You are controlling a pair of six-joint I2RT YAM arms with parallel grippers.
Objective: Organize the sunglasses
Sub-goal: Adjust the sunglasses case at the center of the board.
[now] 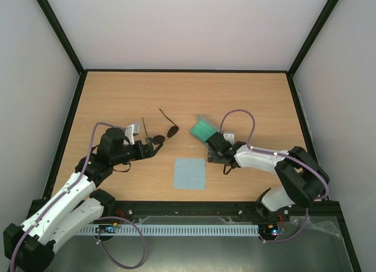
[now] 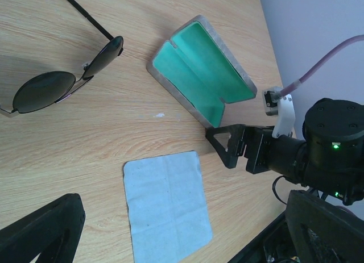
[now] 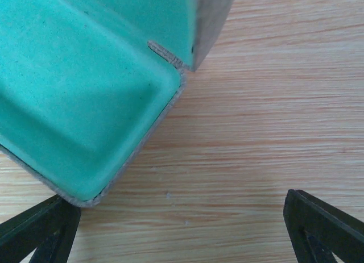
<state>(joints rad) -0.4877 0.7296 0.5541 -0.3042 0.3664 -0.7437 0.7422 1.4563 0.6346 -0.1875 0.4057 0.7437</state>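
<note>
**Two wide pincers, sunglasses not yet stowed**

Two robot arms are seen from above, reaching onto a wooden desk [image 1: 117, 96]. The sunglasses [image 1: 165, 134] are laid on the desk left of centre. They have two dark round lenses, and their thin wire arms are unfolded and pointed away from the robot. They are gripped by nothing.

The left pincer [image 1: 150, 147] is placed just beside the nearer lens. Its fingers are spread wide in its own wrist view and nothing is held between them. Whether a fingertip is touching the frame cannot be told.

A grey case [image 1: 204, 131] with a green lining lies open just to the right of the sunglasses, with nothing inside it. The right pincer [image 3: 182, 217] is set at the case's near corner. Its fingers are spread wide and nothing is held. One finger is very close to the case rim, but contact cannot be confirmed.

A light blue cloth [image 1: 190, 173] is spread flat on the desk nearer the robot, apart from both the sunglasses and the case.

The task is judged to be at an early stage: only the opened case counts as done. By that judgement, the sunglasses are left to be picked up, probably folded, laid in the green lining, and the lid shut. It cannot be told whether the cloth is meant to go in as well.
</note>
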